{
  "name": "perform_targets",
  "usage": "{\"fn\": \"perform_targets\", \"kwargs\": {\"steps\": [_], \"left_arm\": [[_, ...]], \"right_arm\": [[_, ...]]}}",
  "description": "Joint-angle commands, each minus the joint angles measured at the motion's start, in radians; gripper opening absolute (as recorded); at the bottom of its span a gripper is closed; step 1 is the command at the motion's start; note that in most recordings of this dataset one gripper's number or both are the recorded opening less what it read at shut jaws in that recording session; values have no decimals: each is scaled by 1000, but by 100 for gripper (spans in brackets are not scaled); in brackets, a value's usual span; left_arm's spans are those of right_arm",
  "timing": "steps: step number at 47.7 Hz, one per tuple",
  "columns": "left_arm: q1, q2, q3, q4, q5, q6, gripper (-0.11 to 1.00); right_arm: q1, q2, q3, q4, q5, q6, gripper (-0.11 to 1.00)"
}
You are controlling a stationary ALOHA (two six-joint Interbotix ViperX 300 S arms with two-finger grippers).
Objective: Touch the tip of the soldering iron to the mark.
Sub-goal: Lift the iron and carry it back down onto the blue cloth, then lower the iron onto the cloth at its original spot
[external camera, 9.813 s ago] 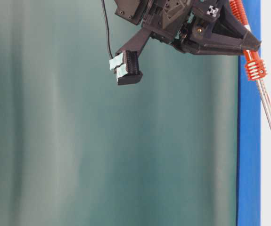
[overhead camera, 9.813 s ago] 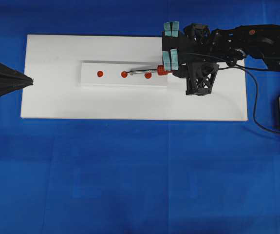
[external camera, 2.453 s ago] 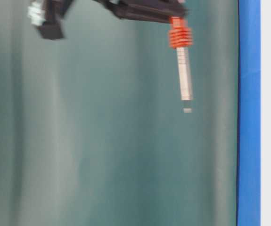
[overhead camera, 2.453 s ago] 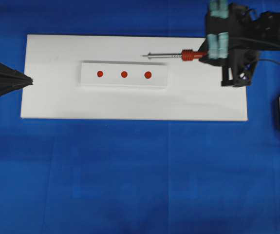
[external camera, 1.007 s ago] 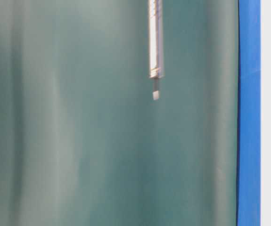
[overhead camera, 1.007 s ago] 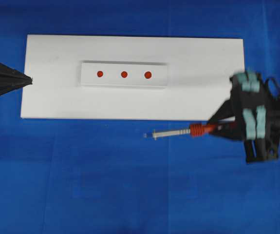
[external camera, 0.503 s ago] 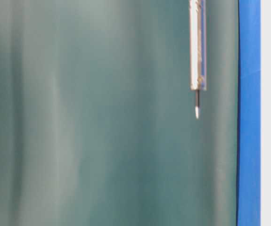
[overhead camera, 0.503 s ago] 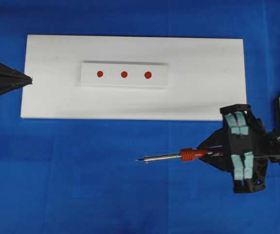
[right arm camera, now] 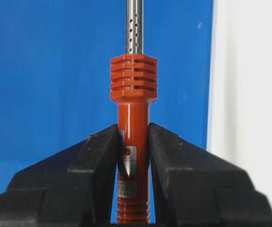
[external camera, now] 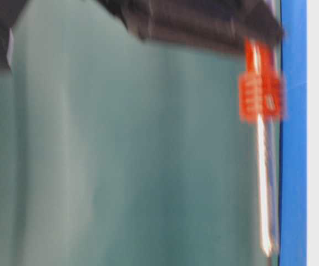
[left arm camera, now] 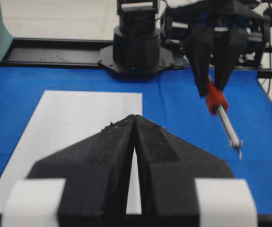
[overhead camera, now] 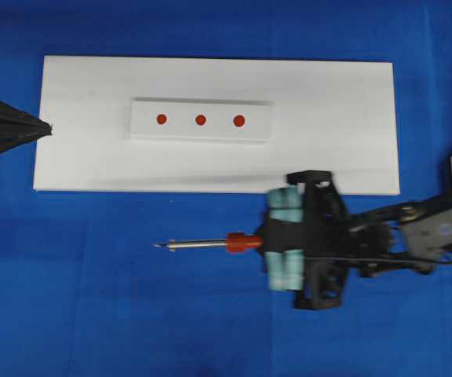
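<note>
Right gripper (overhead camera: 266,242): I had its jaws pinching the soldering iron (overhead camera: 210,244) by the red-orange handle; in the wrist view the two black fingers (right arm camera: 98,165) pressed on either side of the handle just below its ribbed collar.
Soldering iron: it stuck straight out ahead of my right jaws, roughly level, over the blue mat (overhead camera: 131,314) and not over the white board (overhead camera: 328,94). The silver shaft ran leftward in the overhead view.
Tip (overhead camera: 158,246): it sat at the far end of the shaft from the jaws, above bare blue mat. From the left wrist view I saw it slanting down a little; whether it touched the mat I could not tell.
Marks: three red dots (overhead camera: 200,120) lay in a row on the raised white strip (overhead camera: 143,129) on the board, well apart from the tip and off to one side of my right jaws.
Cord (overhead camera: 383,259): a thin black line trailed back along the right arm behind the jaws.
Left gripper (overhead camera: 49,127): I saw its jaws pressed together with nothing between them, the point just at the short edge of the white board, far from the iron.
Table-level view: blurred, only a smear of orange handle and bright shaft beside the blue edge.
</note>
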State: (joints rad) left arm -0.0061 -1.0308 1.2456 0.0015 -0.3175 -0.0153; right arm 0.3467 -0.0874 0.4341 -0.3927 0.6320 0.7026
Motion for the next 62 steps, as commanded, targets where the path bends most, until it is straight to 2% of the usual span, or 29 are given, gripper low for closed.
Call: {"fn": "perform_targets", "kwargs": {"steps": [1,12,30,35,52,62], "left_arm": [[0,3,-21,2,-11,-2,0],[0,-3,-23,2,-9,-2,0],[0,-8,-23,2,-3,-2,0],[0,-6,-21,2,-3,-2,0],[0,-8,-23,0,-5,-3,0],[0,-8,-21,2,-5,-3,0]], "right_arm": [[-15,37,-83,-6,-6,2,6],[-29,110,-170,-6,-5,-2,6],[-38,144,-166,-6,-34,11,6],[-38,167,-152,-6,-89,17,6],[-46,293,-81,-2,-400,77,6],[-49,380,-66,0,-522,100,6]]}}
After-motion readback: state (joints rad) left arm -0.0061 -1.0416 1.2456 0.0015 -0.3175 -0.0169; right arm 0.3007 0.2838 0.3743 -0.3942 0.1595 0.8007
